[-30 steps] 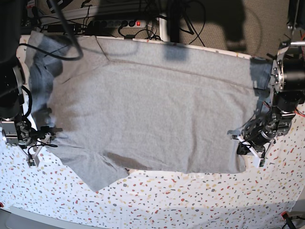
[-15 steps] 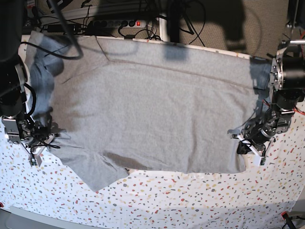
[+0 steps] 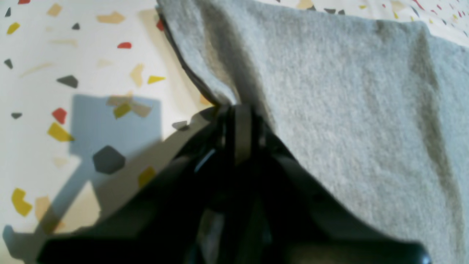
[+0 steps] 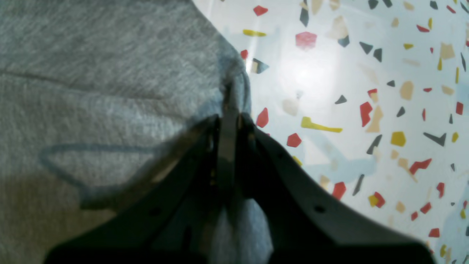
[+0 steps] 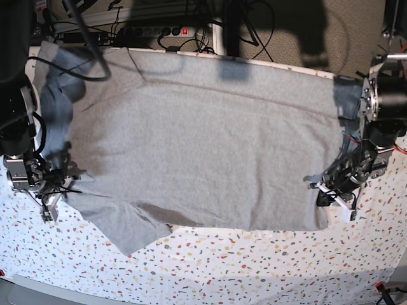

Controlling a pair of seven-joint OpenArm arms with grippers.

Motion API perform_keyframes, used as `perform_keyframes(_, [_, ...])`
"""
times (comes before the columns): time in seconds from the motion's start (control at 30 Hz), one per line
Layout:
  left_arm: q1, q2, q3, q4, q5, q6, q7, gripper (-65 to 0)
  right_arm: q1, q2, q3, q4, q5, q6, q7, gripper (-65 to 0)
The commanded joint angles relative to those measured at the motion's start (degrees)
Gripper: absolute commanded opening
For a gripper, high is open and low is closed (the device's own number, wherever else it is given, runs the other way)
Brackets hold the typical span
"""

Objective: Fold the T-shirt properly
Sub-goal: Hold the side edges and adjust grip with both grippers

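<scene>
The grey T-shirt lies spread flat across the speckled table, plain side up, with one sleeve pointing toward the front edge. At the right of the base view, my left gripper is shut on the shirt's right edge. The left wrist view shows its jaws closed, with the grey fabric pinched and tented up from them. On the left of the base view, my right gripper is shut on the shirt's left edge. In the right wrist view a fold of cloth is caught between its tips.
The table cover is white with coloured flecks and shows along the front and both sides. A power strip and tangled cables lie behind the table's far edge. Both arm bases stand at the table's left and right ends.
My right gripper has closed on the shirt's left edge and shifted slightly. The left gripper has stayed shut on the right edge.
</scene>
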Motion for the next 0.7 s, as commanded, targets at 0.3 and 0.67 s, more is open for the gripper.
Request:
perform_keyframes(0.3, [-4.1,-0.5,0.0,0.8,-0.6,-0.3,-1.7,-65.0,1.9,4.7,16.8,4.4,-2.9,14.2,-3.3,-65.0])
perform_keyframes(0.67, [-4.0,-0.5,0.0,3.0,-0.7,-3.7,-1.0,-65.0,1.9,6.8,21.9,10.4,-2.8,14.2,-9.7,-65.0])
